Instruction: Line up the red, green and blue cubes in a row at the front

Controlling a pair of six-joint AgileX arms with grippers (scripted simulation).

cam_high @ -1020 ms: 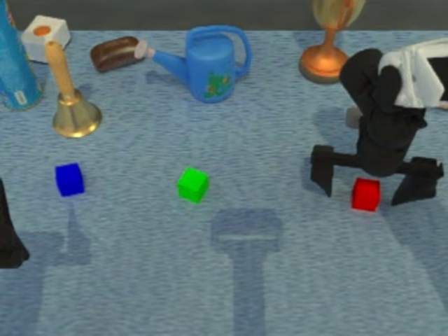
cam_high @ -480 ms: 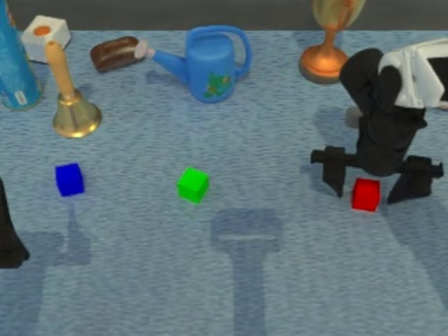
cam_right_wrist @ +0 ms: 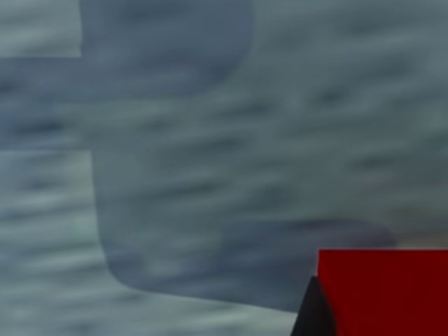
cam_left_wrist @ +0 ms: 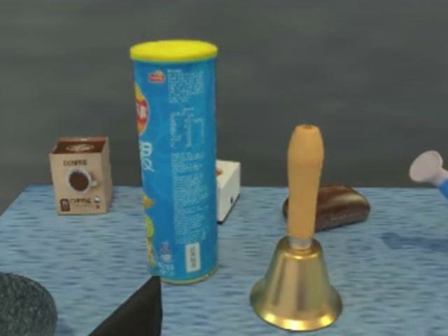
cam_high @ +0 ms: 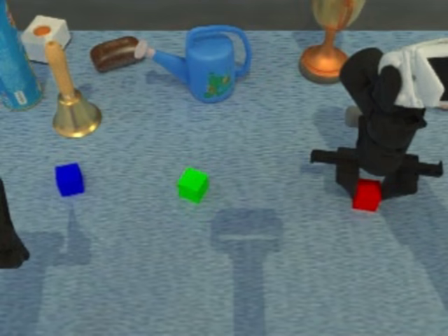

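Right gripper [cam_high: 369, 183]: we clamp our fingers against both sides of the red cube [cam_high: 366, 195], right side of the table.
Green cube [cam_high: 192, 185]: near the middle.
Blue cube [cam_high: 69, 179]: far left.
Left arm [cam_high: 8, 238]: we sit parked at the left edge; fingers' state unclear.

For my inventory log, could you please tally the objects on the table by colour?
Blue: 3, cube, watering can, can
Green: 1, cube
Red: 1, cube
Brass or gold: 2, bell, goblet
Brown: 2, bread, carton
White: 1, box
Total: 10
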